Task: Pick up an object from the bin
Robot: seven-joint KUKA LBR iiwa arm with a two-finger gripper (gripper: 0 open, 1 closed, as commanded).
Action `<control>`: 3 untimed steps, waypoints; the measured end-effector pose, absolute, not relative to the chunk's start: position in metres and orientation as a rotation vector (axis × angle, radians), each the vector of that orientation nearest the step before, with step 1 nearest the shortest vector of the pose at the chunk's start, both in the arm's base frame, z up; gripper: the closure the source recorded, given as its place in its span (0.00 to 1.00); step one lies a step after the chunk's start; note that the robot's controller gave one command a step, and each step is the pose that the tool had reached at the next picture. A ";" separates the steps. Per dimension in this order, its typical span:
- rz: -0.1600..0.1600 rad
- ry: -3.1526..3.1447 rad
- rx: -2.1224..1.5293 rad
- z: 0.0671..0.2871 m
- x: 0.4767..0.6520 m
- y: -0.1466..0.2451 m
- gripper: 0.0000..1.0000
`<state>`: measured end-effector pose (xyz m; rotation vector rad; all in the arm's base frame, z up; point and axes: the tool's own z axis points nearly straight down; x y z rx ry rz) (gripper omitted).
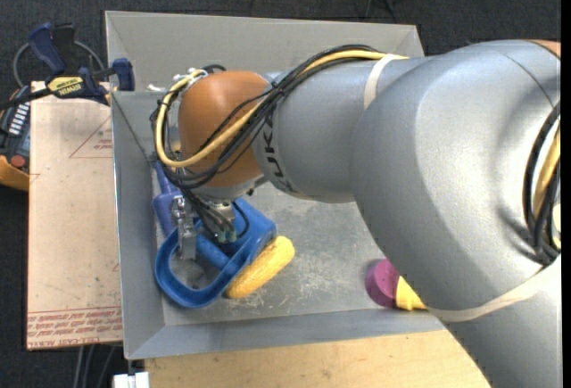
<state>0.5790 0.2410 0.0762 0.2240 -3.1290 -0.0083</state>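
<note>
**While the gripper is hanging low over a blue looped piece, the pick is waiting to be made**

Standing beside the grey metal bin (pixel 134 243) and reading it like a clock face with twelve at its far edge, I am watching the big grey arm (pixel 428 154) reaching in from three o'clock. Its orange cover (pixel 219 123), wrapped with black and yellow cables, is sitting over the middle left of the bin. Below that cover, the gripper (pixel 201 230) is pointing down at about eight o'clock.

Directly beneath it, a blue plastic piece (pixel 192 284) with a rounded loop at its near end is lying against the left wall. The gripper is sitting right at this piece, apparently within or touching the loop. I cannot tell whether it is released or clenched, because the wrist and the blue plastic are masking it.

A yellow knobbly piece (pixel 265 267), shaped rather like a corn cob, is resting just beside the blue one at about six o'clock. A purple and yellow piece (pixel 381 281) is lying well apart at about five o'clock, partly hidden by the arm.

To my eye, the task is sitting at the grasping step, with nothing lifted yet. The next move is calling for a firm hold on the blue loop and a straight lift, keeping clear of the wall and the yellow neighbour.
</note>
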 end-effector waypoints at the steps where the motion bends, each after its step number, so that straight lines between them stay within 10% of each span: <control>1: -0.009 -3.129 0.223 0.076 0.579 0.241 1.00; 2: -0.005 -3.126 0.252 0.151 0.577 0.238 1.00; 3: -0.012 -3.134 0.261 0.152 0.587 0.238 1.00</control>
